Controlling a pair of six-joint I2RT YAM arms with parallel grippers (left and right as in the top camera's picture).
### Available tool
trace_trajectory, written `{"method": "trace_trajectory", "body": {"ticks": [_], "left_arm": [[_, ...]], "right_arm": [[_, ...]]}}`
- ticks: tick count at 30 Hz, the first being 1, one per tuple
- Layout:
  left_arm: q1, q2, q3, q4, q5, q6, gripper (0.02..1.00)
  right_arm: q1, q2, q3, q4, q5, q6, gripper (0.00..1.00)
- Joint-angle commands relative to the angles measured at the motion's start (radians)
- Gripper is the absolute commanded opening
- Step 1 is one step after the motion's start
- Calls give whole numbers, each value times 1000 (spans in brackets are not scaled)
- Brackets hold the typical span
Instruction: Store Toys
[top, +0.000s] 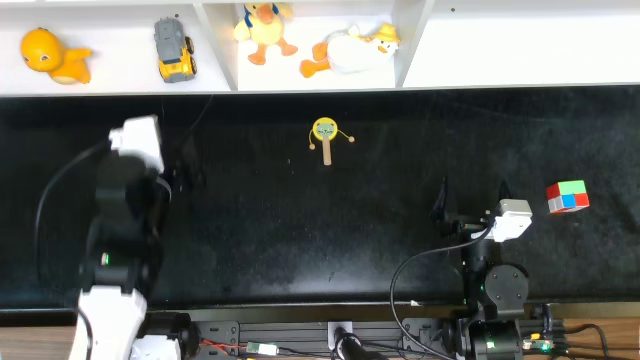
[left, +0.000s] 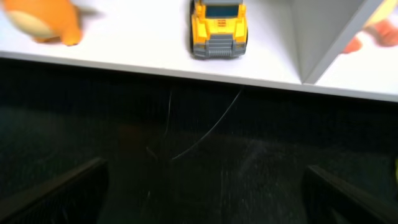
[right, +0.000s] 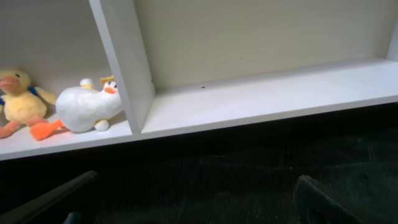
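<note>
Yellow plastic truck (left: 217, 28) is shelved; yellow stick rattle (top: 326, 132) and multicoloured cube (top: 567, 196) remain, left gripper (left: 205, 169) and right gripper (right: 198, 178) spread empty.

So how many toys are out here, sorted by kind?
Ducks: 3 (orange duck, yellow duck, white duck)
Toy truck: 1
Little drum on a stick: 1
Coloured cube: 1
Total: 6
</note>
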Motion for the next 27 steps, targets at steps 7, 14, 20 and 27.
{"method": "trace_trajectory", "body": {"ticks": [7, 14, 20, 27], "left_arm": [[-4, -554, -508, 496, 46, -70, 998], [-4, -824, -590, 281, 56, 19, 996], [-5, -880, -589, 162, 116, 143, 998], [-4, -880, -589, 164, 116, 143, 996]], "right_arm": [[-5, -7, -13, 5, 2, 5, 996], [-5, -7, -13, 5, 2, 5, 993], [-5, -7, -13, 5, 2, 5, 993], [-5, -7, -13, 5, 2, 5, 996]]}}
